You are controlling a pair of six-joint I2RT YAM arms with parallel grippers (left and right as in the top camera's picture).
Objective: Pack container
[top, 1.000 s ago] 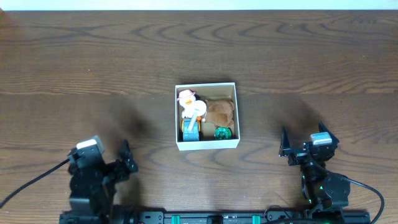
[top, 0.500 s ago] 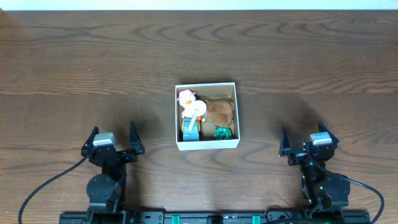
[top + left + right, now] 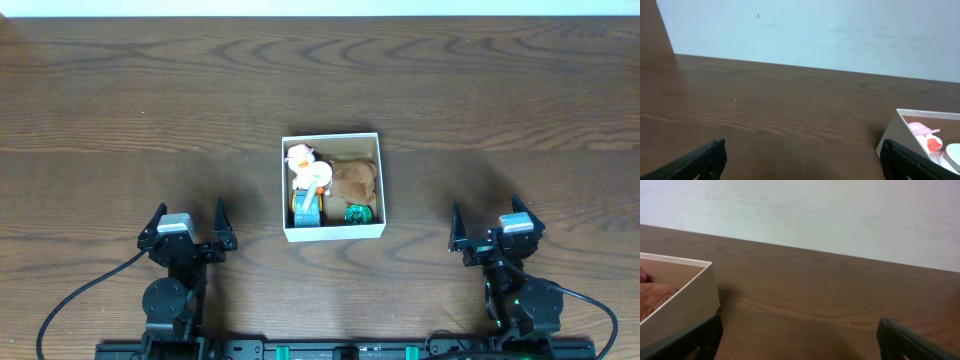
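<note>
The container (image 3: 333, 232), a square shallow box with white walls, sits at the table's middle. It holds a white duck toy with a pink hat (image 3: 303, 163), a brown plush (image 3: 353, 180), a blue toy (image 3: 305, 212) and a small green round toy (image 3: 357, 213). My left gripper (image 3: 188, 222) is open and empty, near the front edge, left of the container. My right gripper (image 3: 486, 228) is open and empty, right of the container. The container's corner shows in the left wrist view (image 3: 895, 127) and in the right wrist view (image 3: 685, 302).
The wooden table (image 3: 320, 80) stretches bare behind the container to a pale wall (image 3: 810, 30). Black cables (image 3: 70, 300) run from both grippers' wrists at the front edge.
My left arm has swung from a turned pose to face straight forward, its gripper settling slightly to the right. The right arm and the container's contents have not moved.
</note>
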